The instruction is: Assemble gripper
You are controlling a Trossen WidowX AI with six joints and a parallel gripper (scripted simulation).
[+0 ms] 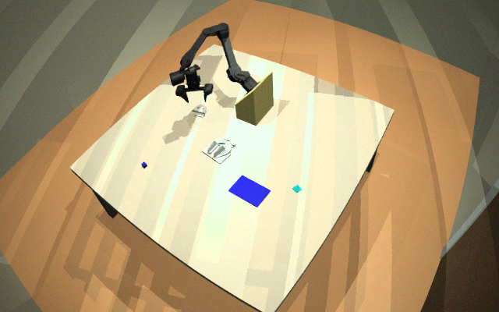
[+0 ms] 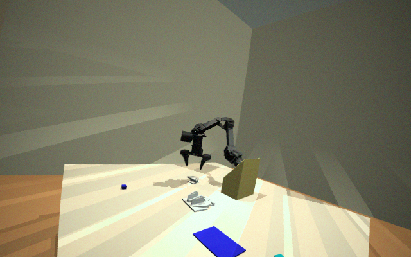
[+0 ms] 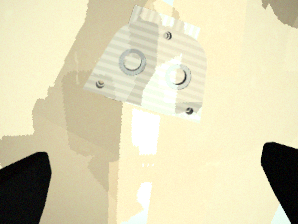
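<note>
The light grey housing plate (image 1: 199, 111) (image 2: 192, 179) (image 3: 155, 90) lies on the table. In the wrist view it shows two large ringed holes and three small ones. My gripper (image 1: 196, 101) (image 2: 194, 168) (image 3: 160, 160) is open and empty, pointing down above the table close to the housing plate; in the wrist view the plate lies beyond the line between the fingertips. The gripper base (image 1: 220, 160) (image 2: 199, 209) lies further toward the table's middle, with two grey jaws (image 1: 221, 151) (image 2: 197, 200) standing up on it. Whether their teeth mesh is too small to tell.
An upright olive block (image 1: 255, 103) (image 2: 241, 180) stands right of the gripper base, by the arm's foot. A flat blue rectangle (image 1: 249, 191) (image 2: 219, 242) lies in front. A small blue cube (image 1: 144, 164) (image 2: 124, 186) lies left, and a small cyan piece (image 1: 297, 189) (image 2: 279, 256) right.
</note>
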